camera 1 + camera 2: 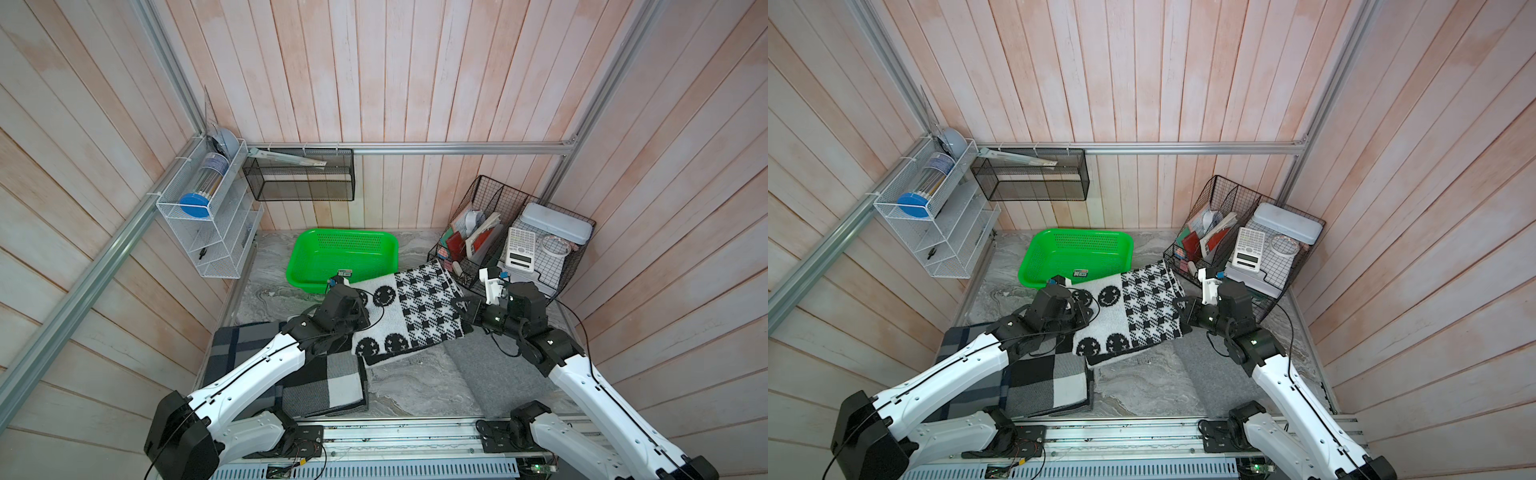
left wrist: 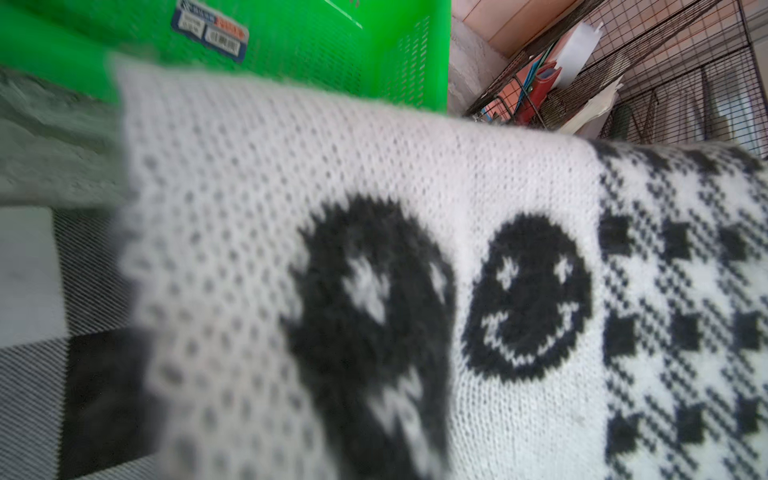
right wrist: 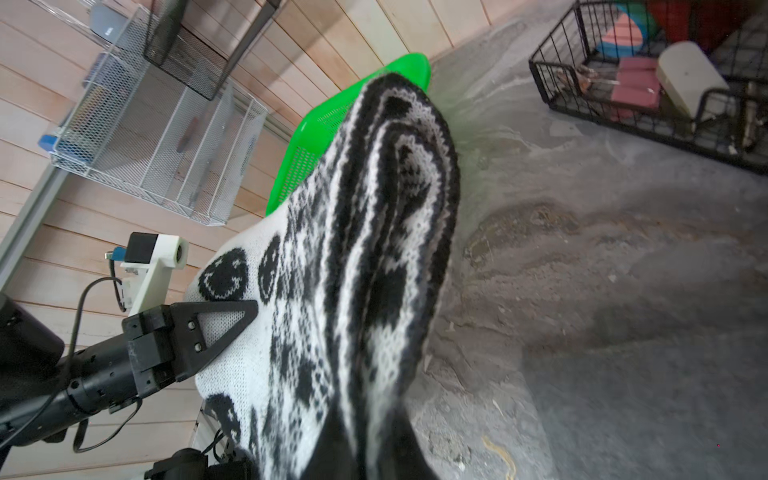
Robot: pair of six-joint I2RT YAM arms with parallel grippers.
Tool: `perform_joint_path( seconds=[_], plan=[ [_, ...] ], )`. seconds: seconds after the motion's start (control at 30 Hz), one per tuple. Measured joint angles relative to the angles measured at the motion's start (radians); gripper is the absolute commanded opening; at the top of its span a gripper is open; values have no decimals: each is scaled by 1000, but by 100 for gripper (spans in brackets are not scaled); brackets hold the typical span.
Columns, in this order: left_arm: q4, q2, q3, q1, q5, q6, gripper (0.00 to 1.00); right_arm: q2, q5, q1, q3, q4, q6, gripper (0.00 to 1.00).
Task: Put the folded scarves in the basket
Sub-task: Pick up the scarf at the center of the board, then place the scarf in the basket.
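The folded scarf (image 1: 415,311) (image 1: 1133,311), black and white knit with smiley faces and checks, hangs lifted between my two grippers in both top views. Its far edge lies by the near rim of the basket (image 1: 316,249) (image 1: 1059,253), which is bright green and holds only a small sticker. My left gripper (image 1: 363,308) (image 1: 1080,309) is shut on the scarf's left edge, with one finger (image 3: 224,324) lying on top of the knit. My right gripper (image 1: 463,309) (image 1: 1183,309) is shut on the right edge. The scarf (image 2: 519,187) (image 3: 374,249) fills most of the left wrist view and hides the jaws there, but in the right wrist view the fingers show; the basket (image 2: 332,50) (image 3: 307,141) shows behind it in both.
A black wire desk organizer (image 1: 519,232) with a calculator stands at the back right, close to my right arm. A black mesh bin (image 1: 299,178) and a white wire shelf (image 1: 208,224) hang on the walls. A plaid folded cloth (image 1: 299,374) and a grey cloth (image 1: 490,365) lie on the table.
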Motion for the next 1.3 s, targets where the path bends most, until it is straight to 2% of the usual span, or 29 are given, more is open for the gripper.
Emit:
perform_joint_path(
  seconds=[0.23,0.63,1.03,1.3],
  plan=[
    [-167,129,285,183,32,199,0,245,100,87,163,109,24,0],
    [-330,495,697,377,33,425,0,628,223,140,407,256,44,0],
    [-325,714,869,448,-56,554,0,987,294,181,738,261,21,0],
    [-235,792,931,458,-104,600,0,1084,344,202,810,257,14,0]
  ],
)
